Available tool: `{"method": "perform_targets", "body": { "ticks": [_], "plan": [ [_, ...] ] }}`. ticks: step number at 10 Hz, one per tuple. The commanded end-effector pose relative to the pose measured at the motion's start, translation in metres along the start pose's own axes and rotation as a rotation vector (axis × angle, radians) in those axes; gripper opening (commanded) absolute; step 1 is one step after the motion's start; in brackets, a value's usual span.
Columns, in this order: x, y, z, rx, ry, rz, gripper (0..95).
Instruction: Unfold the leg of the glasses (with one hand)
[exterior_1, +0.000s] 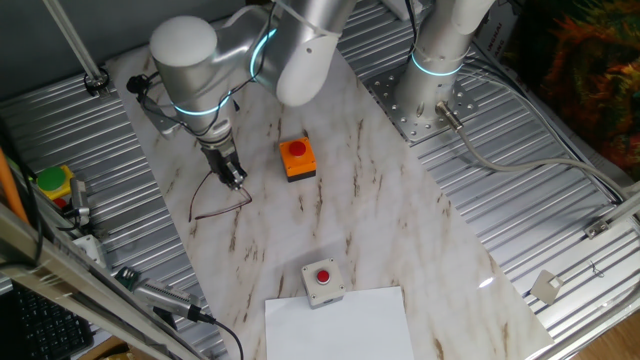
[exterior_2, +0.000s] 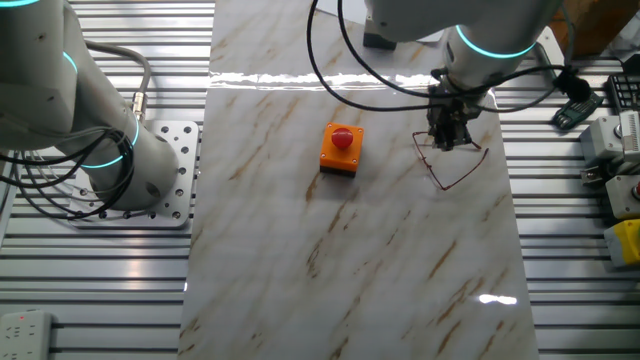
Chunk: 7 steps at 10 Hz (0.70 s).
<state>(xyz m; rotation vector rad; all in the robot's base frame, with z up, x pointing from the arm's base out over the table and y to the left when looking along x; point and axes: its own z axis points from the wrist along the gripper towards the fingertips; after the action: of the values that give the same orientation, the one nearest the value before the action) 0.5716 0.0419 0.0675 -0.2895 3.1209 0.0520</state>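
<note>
Gripper fingers are seen low over the white marble-patterned tabletop, right at the thin dark reddish-brown wire-frame glasses; whether anything is pinched between them cannot be told. The glasses lie on the marble beside the orange box with a red button, one slender temple arm angled outward. The temple should be swung gently about its hinge while the frame is kept from sliding.

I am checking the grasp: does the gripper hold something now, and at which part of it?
The gripper is down at the frame end of the glasses, with the legs spread out beyond it. Whether the fingers really pinch the thin wire cannot be told.
</note>
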Motion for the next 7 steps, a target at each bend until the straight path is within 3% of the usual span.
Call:
{"method": "perform_targets", "body": {
  "ticks": [1, 4, 7],
  "plan": [
    [0.0000, -0.0002, -0.0003, 0.001, 0.001, 0.006, 19.0],
    [0.0000, -0.0002, -0.0003, -0.001, 0.008, 0.004, 19.0],
    [0.0000, -0.0002, -0.0003, 0.027, 0.019, 0.060, 19.0]
  ]
}}
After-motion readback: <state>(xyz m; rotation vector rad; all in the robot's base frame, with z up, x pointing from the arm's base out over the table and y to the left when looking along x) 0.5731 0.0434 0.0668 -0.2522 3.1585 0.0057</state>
